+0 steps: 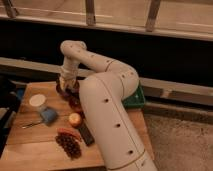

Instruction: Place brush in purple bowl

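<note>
My gripper (67, 84) hangs at the back of the wooden table (30, 150), right over the purple bowl (61, 90), a dark round shape that shows only at its left rim below the wrist. The brush does not show as a separate thing; the gripper and the arm hide that spot. The red-orange bowl (76, 103) sits just in front and to the right of the purple one, partly behind my arm.
A white cup (37, 101), a blue object (49, 115) and a metal utensil (29, 124) lie at the left. An orange fruit (75, 119), a flat black block (85, 134) and a dark red grape bunch (69, 145) lie in front. A green tray (133, 98) sits behind the arm.
</note>
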Motion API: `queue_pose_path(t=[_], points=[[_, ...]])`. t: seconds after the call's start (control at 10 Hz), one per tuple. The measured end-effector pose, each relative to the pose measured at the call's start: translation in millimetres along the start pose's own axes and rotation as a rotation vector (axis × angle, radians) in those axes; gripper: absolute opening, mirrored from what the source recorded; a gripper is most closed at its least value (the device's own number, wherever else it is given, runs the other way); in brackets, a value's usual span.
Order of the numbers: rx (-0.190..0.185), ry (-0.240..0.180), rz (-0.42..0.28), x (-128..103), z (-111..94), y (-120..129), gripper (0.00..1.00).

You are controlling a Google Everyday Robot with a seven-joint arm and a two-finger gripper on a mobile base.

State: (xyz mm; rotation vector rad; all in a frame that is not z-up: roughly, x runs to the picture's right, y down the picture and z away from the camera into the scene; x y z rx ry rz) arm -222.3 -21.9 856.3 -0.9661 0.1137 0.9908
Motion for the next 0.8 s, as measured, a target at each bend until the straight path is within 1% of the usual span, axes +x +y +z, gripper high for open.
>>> queue_pose_path(t=[0.2,0.3,0.4,0.5,0.6,0.7,0.8], points=[[0.04,0.001,-0.015,1,-12,7,0.8],[0.054,-0.007,-0.017,1,-16,8,0.8],[0.076,-0.026,-0.016,1,-25,9,0.8],[0.102,-0.048,-0.012,1,-39,11,0.8],[0.135,-0.075,-0.004,1,-57,13,0.8],[0.171,-0.104,0.011,1,-76,13,0.8],[0.197,-0.13,0.03,2,-91,12,0.8]])
